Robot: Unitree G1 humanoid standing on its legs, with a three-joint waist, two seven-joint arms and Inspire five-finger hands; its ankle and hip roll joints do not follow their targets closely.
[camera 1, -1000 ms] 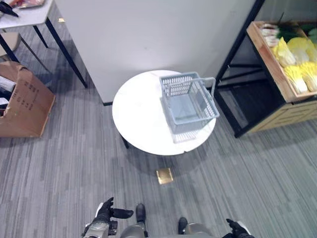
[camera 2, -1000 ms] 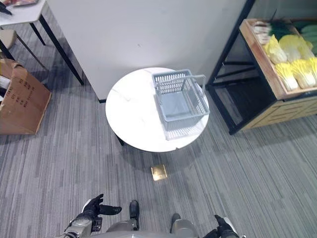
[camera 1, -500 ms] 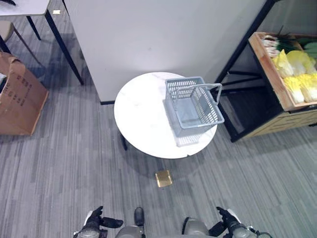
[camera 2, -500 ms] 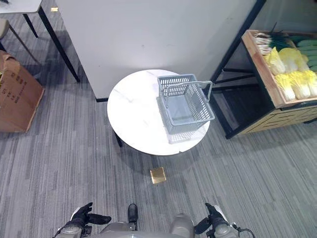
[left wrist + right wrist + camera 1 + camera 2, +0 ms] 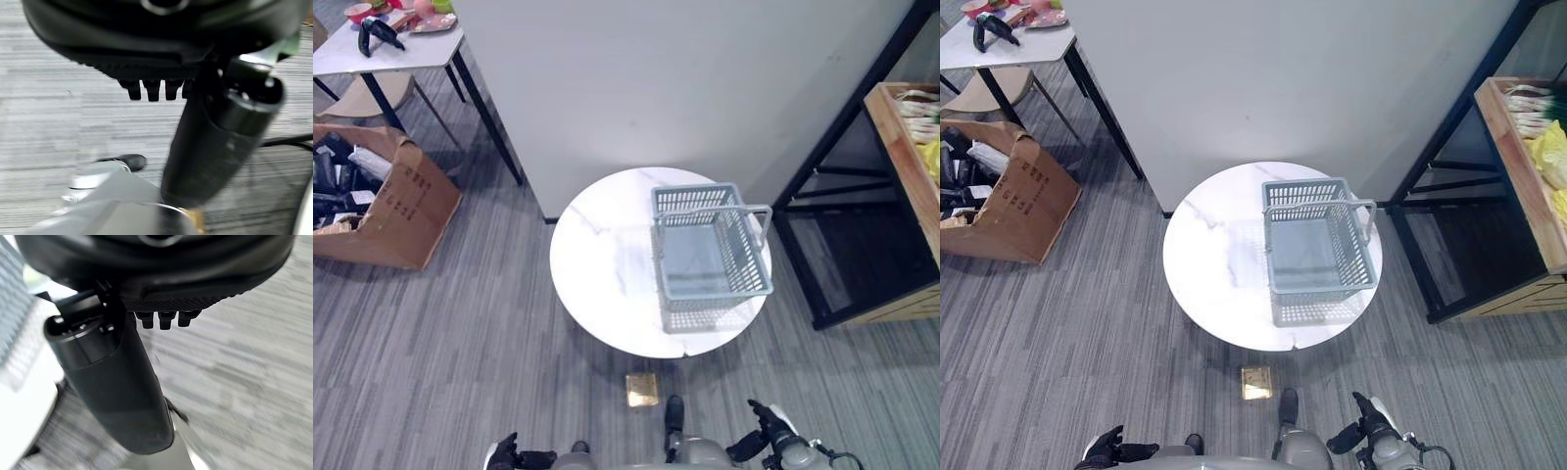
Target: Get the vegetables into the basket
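An empty grey plastic basket [image 5: 713, 255] with a hoop handle stands on the right half of a round white table [image 5: 602, 279]. Pale yellow leafy vegetables [image 5: 1552, 157] and white-stemmed green onions [image 5: 1528, 98] lie in a wooden crate on a black rack [image 5: 1449, 166] at the right edge. My left hand [image 5: 1111, 448] hangs a little above table height, far from the table, open and holding nothing. My right hand [image 5: 766, 431] hangs just as high on the other side, fingers relaxed and empty. In the wrist views the left thumb [image 5: 215, 142] and right thumb [image 5: 117, 382] stand out straight over grey carpet.
A white partition wall [image 5: 705, 78] rises behind the table. An open cardboard box [image 5: 386, 201] sits on the floor at left, beside a white desk [image 5: 391, 44] with clutter. A brass floor plate [image 5: 641, 389] lies between me and the table.
The camera has shifted: the crate has slid to the right edge and the box and desk at left show more fully. Both hands stay a little above table height and empty.
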